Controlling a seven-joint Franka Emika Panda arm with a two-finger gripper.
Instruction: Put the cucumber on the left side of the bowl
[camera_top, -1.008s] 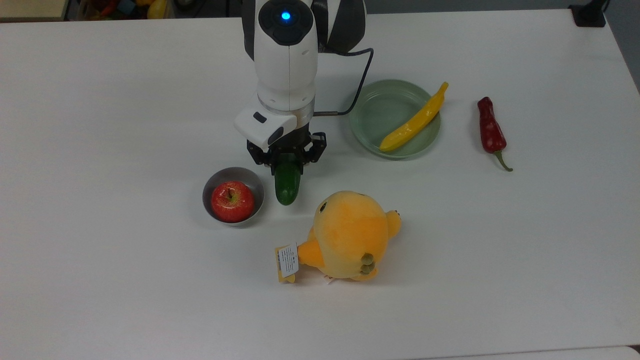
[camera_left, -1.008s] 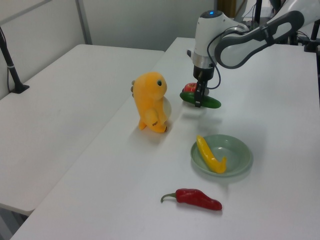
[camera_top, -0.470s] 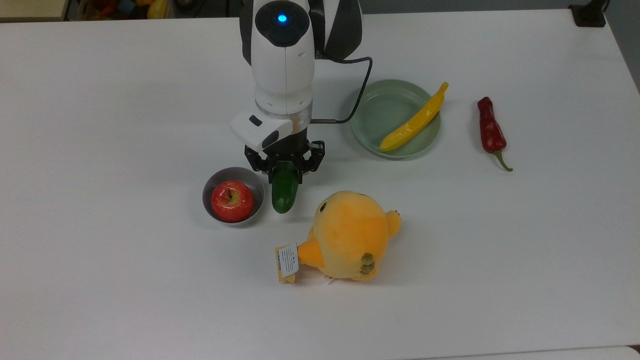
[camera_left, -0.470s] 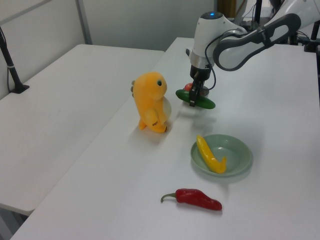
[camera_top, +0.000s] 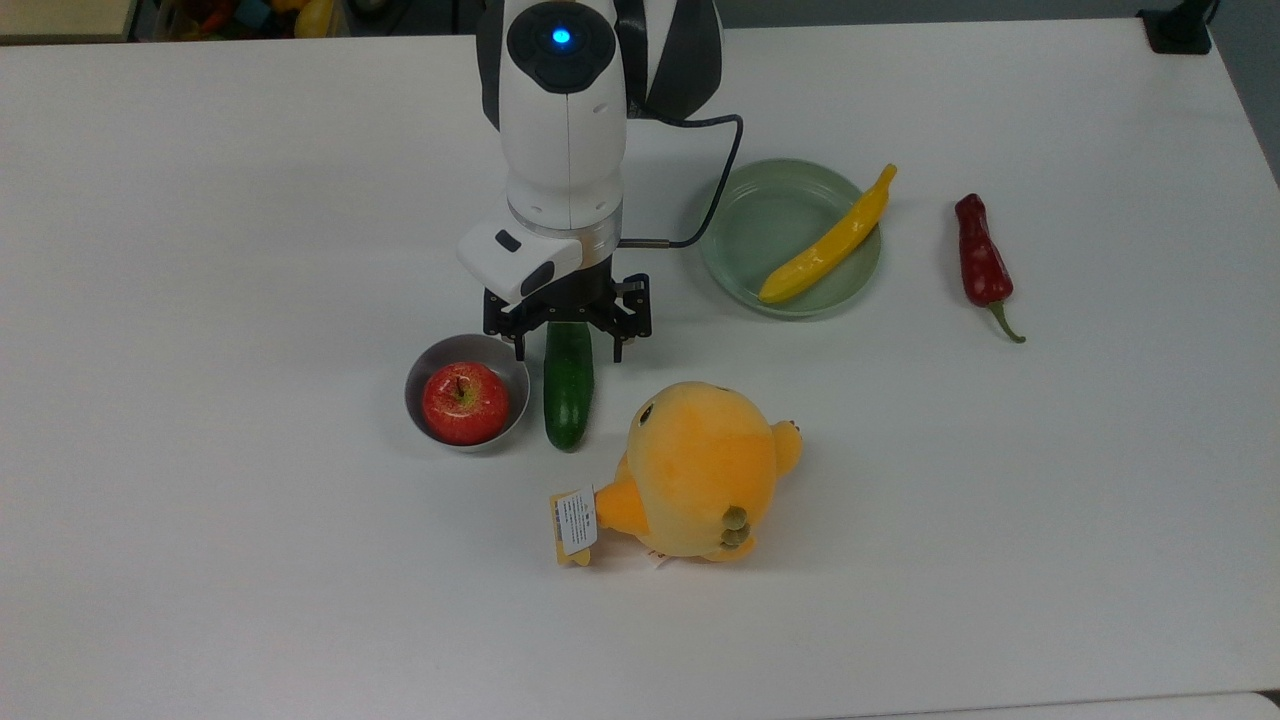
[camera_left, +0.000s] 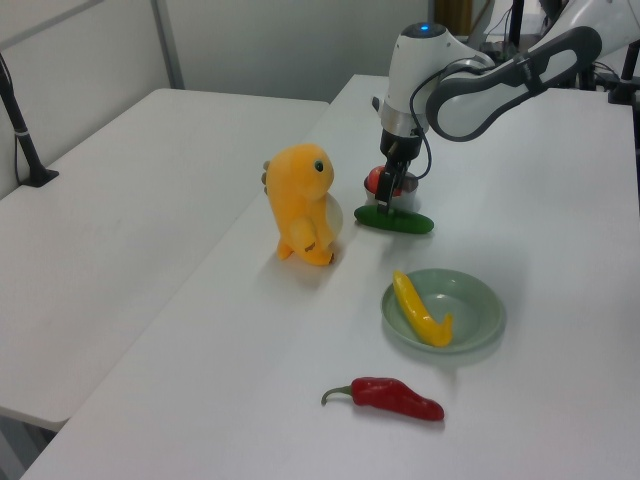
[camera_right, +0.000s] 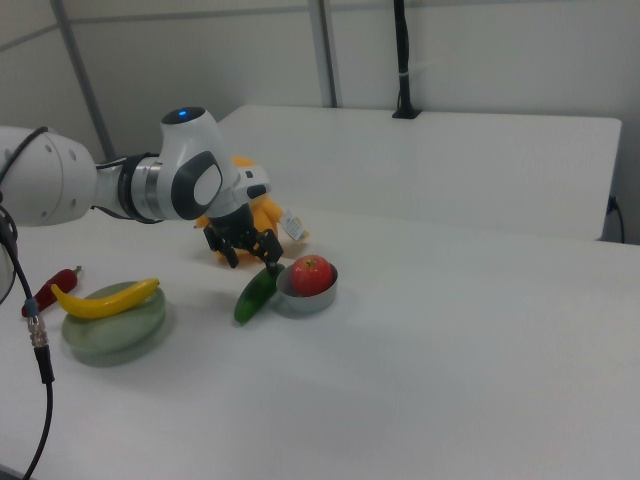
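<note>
On the white worktop (camera_top: 200, 300), nearest in the top view, sits a yellow-orange plush chick (camera_top: 700, 470). Beyond it the smooth dark green cucumber (camera_top: 568, 385) lies flat, just beside the top view's right of the small round grey bowl (camera_top: 430, 365), which holds a red apple (camera_top: 464, 403). Over the cucumber's far end, the black two-finger end effector (camera_top: 567, 335) stands released, fingers spread clear of it.
</note>
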